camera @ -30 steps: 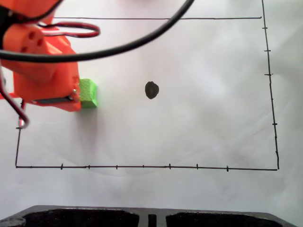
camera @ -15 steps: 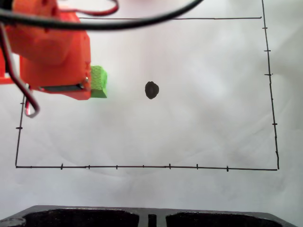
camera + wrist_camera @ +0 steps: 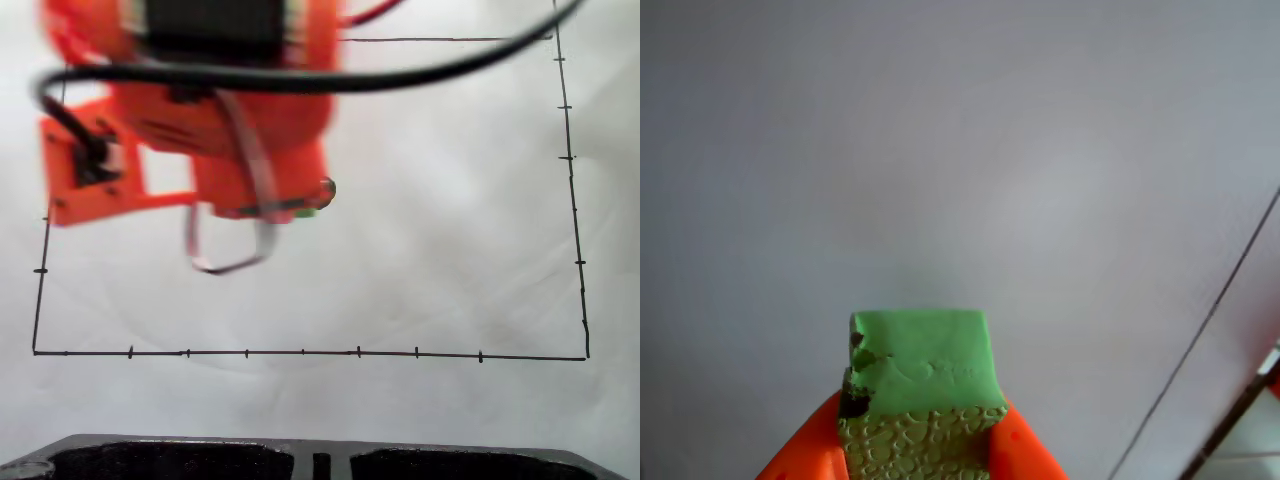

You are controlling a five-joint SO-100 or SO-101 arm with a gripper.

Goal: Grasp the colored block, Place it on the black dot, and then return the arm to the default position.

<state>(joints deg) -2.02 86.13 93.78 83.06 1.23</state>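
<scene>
colored block (image 3: 925,375) pinched between orange fingers (image 3: 805,455) of gripper (image 3: 920,450), over white sheet (image 3: 940,150)

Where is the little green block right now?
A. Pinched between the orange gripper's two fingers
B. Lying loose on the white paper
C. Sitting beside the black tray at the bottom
A: in the wrist view the green block sits squeezed between the two orange fingers of the gripper.
</scene>
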